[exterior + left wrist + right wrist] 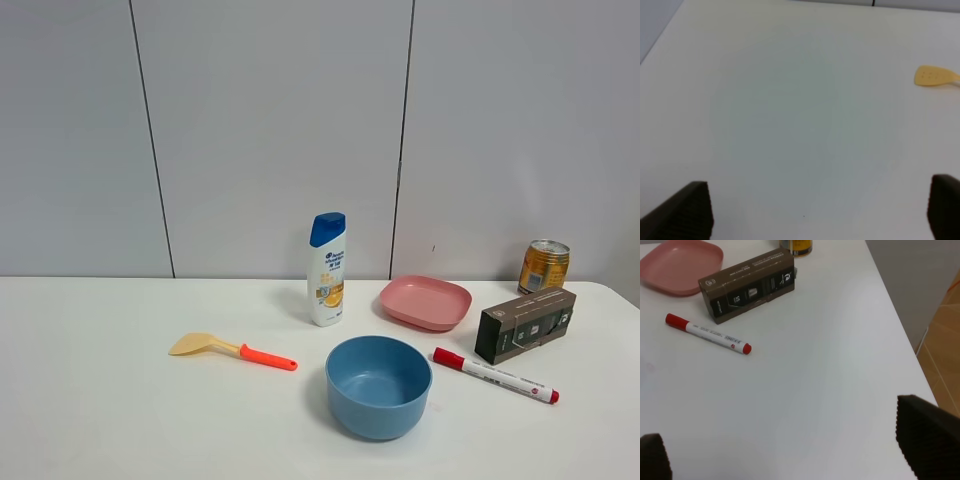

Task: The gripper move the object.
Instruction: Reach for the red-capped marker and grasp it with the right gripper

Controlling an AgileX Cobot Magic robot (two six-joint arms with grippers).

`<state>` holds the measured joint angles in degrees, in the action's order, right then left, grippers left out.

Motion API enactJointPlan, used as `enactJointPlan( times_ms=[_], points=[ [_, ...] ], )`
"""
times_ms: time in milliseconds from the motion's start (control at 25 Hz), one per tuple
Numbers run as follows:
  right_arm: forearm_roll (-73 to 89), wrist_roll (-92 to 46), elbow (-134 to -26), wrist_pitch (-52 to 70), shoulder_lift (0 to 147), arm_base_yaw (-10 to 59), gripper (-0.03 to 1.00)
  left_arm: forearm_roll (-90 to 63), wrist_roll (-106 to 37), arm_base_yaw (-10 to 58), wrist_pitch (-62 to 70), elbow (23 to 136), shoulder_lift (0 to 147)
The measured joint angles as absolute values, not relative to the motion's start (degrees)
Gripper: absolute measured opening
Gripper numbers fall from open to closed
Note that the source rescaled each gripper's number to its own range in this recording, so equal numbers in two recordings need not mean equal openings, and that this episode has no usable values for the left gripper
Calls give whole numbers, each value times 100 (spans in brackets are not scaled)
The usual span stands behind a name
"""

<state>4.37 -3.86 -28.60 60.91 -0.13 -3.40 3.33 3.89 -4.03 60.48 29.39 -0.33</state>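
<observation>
The marker [495,375], with a white barrel, red cap and red tail, lies flat on the white table between the blue bowl [378,386] and the dark box [525,323]. It also shows in the right wrist view [708,333], just in front of the box [747,285]. My right gripper [790,450] is open and empty, well back from the marker over bare table. My left gripper [815,215] is open and empty over bare table, far from the marker. Neither gripper shows in the exterior high view.
A beige spatula with an orange-red handle [232,349] lies at left; its blade shows in the left wrist view [935,76]. A shampoo bottle [327,270], a pink plate [425,302] and a gold can [544,265] stand further back. The table's right edge [900,325] is near.
</observation>
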Motion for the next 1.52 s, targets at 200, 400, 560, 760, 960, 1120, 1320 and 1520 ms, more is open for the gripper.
enactJointPlan(
  times_ms=[200,400,560,760,960,1120,1320,1520],
  points=[
    [437,-386,-2860,6091,-13,-340,91,333,389,-403,6048,2939,-33],
    [437,-386,-2860,6091,-13,-340,91,333,389,-403,6048,2939,-33],
    [437,-386,-2860,6091,-13,-340,91,333,389,-403,6048,2939,-33],
    [437,-430,-2860,6091,-13,-340,91,333,389,-403,6048,2939,-33],
    [531,-803,-2860,6091,-13,-340,91,333,389,-403,6048,2939,-33],
    [547,-902,-2860,6091,-13,-340,91,333,389,-403,6048,2939,-33],
    [653,-1055,-2860,6096,-13,-340,91,333,389,-403,6048,2939,-33],
    [653,-1078,-2875,6137,3,-340,91,333,389,-403,6048,2939,-33]
  ],
)
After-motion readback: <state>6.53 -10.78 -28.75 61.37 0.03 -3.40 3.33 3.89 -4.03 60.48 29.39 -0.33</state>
